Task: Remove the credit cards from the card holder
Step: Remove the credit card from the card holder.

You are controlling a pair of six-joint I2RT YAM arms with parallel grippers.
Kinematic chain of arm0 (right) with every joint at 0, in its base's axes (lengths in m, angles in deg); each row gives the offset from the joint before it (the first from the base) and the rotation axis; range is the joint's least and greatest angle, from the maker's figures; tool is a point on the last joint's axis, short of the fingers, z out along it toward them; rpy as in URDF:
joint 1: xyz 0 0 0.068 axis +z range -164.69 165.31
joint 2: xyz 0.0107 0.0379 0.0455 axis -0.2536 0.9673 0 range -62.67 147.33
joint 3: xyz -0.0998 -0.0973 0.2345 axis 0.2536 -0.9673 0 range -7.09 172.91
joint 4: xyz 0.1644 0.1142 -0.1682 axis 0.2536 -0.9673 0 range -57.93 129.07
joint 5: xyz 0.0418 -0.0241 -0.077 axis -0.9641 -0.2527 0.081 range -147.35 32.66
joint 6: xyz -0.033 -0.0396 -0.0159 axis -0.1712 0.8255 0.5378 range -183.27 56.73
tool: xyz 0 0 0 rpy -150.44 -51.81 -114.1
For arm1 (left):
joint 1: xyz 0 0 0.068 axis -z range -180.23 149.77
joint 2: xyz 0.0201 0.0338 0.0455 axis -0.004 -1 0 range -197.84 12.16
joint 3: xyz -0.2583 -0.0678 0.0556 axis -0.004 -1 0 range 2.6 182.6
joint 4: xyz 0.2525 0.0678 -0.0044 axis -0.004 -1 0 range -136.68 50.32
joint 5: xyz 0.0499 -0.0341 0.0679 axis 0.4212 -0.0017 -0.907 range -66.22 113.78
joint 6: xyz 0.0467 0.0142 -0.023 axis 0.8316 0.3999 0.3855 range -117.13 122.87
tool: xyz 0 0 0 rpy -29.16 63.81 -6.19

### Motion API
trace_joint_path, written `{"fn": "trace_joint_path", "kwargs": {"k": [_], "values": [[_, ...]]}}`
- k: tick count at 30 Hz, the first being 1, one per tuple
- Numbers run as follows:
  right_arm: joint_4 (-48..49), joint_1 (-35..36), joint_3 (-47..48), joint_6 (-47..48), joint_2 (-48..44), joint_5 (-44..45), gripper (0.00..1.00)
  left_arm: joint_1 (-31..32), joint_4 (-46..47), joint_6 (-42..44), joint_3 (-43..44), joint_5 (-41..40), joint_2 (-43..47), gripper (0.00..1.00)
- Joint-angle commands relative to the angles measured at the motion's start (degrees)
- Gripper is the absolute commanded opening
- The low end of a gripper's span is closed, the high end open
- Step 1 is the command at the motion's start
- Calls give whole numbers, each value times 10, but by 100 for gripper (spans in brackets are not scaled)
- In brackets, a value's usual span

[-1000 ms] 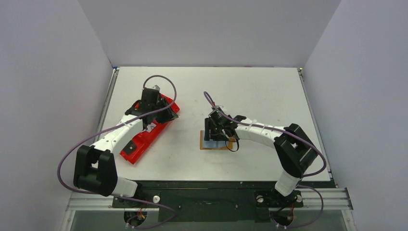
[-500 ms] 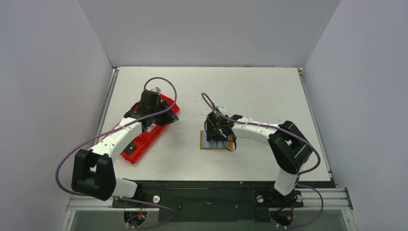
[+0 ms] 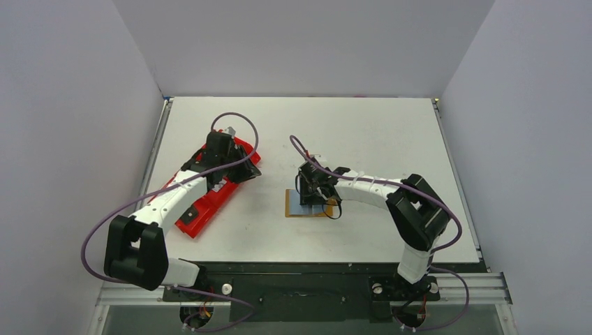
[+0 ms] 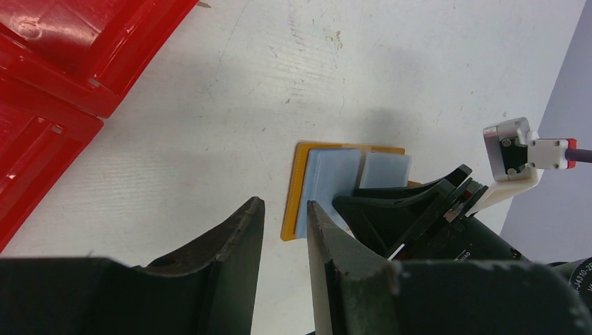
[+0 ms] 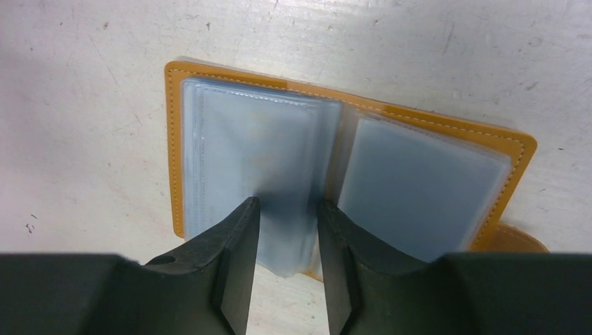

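The tan card holder (image 3: 290, 206) lies opened flat on the table at centre. Pale blue-grey credit cards (image 5: 251, 139) sit in its clear sleeves, one stack on the left page and another (image 5: 419, 181) on the right. My right gripper (image 5: 287, 209) hovers low over the left page by the fold. It is open, its fingers straddling a blue corner that sticks past the holder's near edge. My left gripper (image 4: 285, 209) is open and empty by the red tray, with the card holder (image 4: 297, 188) just beyond its fingertips in the left wrist view.
A long red plastic tray (image 3: 209, 199) lies slanted under the left arm, and its corner (image 4: 63, 70) fills the upper left of the left wrist view. White table stretches behind and to the right of the holder. Purple cables loop over both arms.
The right gripper's jaws have narrowed over the left page. The card holder has slid a little to the left. The left arm shifted slightly early on, then kept moving slightly.
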Motion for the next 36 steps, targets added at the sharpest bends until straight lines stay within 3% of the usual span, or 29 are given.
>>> {"fn": "trace_joint_path", "kwargs": {"k": [1,8,17,27,36], "values": [[34,4,11,12,17,-29,27,8,18,6,3,4,-7,27],[54,-8,-1,9,22,-53,0,31,24,-1,4,4,-23,27],[141,-51,-70,-11,17,-135,0,83,41,-13,7,-5,-71,23],[175,-69,-92,-16,19,-163,0,139,55,-19,28,-7,-140,0],[186,-73,-102,-17,20,-169,0,153,85,-29,26,-2,-178,0]]}}
